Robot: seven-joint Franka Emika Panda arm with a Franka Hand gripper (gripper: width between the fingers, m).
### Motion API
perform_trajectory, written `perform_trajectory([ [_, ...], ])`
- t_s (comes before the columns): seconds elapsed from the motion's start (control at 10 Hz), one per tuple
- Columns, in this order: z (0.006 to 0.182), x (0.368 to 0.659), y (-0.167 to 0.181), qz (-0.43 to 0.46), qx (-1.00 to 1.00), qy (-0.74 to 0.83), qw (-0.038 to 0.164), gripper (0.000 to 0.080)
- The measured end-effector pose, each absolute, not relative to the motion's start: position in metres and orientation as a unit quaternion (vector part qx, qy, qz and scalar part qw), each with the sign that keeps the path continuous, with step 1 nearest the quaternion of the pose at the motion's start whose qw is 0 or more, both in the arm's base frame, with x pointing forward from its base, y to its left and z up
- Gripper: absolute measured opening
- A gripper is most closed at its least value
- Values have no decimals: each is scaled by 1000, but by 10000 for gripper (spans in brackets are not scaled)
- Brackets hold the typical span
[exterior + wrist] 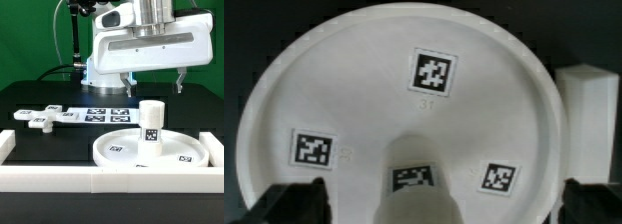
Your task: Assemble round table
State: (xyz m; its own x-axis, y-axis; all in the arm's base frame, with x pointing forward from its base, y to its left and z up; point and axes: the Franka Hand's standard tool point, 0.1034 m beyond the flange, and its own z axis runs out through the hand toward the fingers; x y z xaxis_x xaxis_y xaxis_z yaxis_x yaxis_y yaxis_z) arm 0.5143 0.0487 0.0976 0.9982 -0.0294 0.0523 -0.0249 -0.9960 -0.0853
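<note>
The large rimmed round disc [118,150] lies flat on the black table inside the border rail. It fills the wrist view [384,110], showing several tags. The short cylindrical leg [151,122] stands upright at the disc's centre; in the wrist view its top [416,192] shows between the fingers. The cross-shaped foot [40,118] lies on the table at the exterior view's left, apart from the disc. My gripper [152,82] hangs above the leg, open and empty, its jaws spread wide on either side in the wrist view [441,208].
The long white border rail [110,180] runs along the front and up both sides; a piece of it shows in the wrist view [589,95]. The marker board [105,112] lies behind the disc. A green backdrop stands behind the table.
</note>
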Motion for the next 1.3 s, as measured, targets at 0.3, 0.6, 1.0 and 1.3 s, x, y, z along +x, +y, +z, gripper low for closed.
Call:
perform_trajectory([
  [0.3, 94, 510, 52, -22, -983, -181, -3, 649],
  [0.6, 92, 508, 43, -20, -971, -237, 2, 649],
  [1.0, 84, 489, -52, -10, -945, -328, 6, 649],
  [1.3, 84, 486, -78, -13, -952, -306, 9, 649],
])
